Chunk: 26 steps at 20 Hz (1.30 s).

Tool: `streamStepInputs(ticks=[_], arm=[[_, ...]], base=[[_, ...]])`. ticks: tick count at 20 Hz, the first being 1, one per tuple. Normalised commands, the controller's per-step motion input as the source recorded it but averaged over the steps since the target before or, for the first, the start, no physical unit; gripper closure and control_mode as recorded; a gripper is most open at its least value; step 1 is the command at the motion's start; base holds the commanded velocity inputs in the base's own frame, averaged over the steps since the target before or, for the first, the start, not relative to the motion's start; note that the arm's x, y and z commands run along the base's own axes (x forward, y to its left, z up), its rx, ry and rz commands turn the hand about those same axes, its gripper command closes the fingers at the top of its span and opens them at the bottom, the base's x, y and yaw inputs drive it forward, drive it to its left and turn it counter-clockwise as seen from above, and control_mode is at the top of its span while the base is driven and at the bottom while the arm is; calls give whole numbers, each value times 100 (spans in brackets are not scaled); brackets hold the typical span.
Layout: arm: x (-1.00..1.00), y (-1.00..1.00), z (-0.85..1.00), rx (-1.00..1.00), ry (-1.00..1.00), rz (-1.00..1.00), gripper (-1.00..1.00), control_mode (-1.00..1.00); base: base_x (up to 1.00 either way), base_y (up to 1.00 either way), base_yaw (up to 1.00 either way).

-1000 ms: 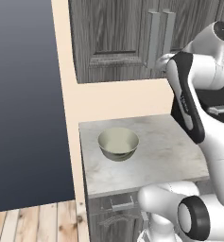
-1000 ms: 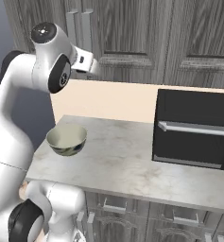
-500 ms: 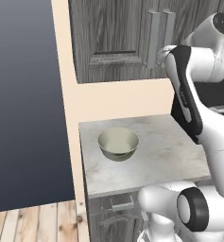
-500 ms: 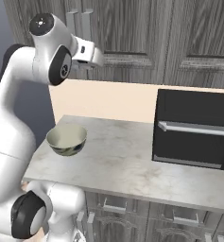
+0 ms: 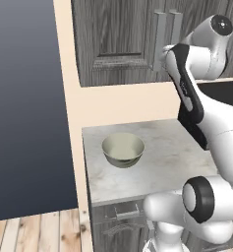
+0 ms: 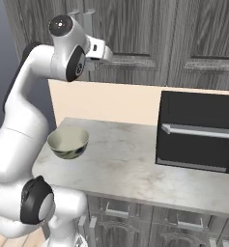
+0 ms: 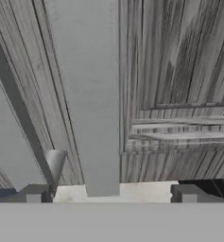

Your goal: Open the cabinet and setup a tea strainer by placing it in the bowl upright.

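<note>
Cabinet (image 5: 118, 44) handle (image 7: 87, 94) now sits between the risen gripper's (image 7: 111, 191) spread fingertips.

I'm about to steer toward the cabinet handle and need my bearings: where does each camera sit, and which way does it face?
Left base view: behind the arm on its left, looking forward and down at the bowl, counter and cabinet; arm rises at lower right.
Right base view: behind on the right, facing the same bowl, counter and black oven; arm rises at lower left.
Hand view: on the hand, close on a door handle; open fingertips at the bottom.
Both base views share bowl, counter and cabinet.
</note>
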Motion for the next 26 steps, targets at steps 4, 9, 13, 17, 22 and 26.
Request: streamStepInputs(ticks=[4,9,13,17,22,26], arm=[[51,-3,0,0,1,0,-100,-100],[43,0,0,0,0,1,-100,-100],[26,0,-1,0,0,2,-100,-100],[13,0,-1,0,-4,4,-100,-100],[12,0,0,0,-4,3,100,-100],[5,0,0,0,0,1,100,-100]], base=[[0,0,0],[0,0,0],[0,0,0],[0,0,0],[0,0,0],[0,0,0]])
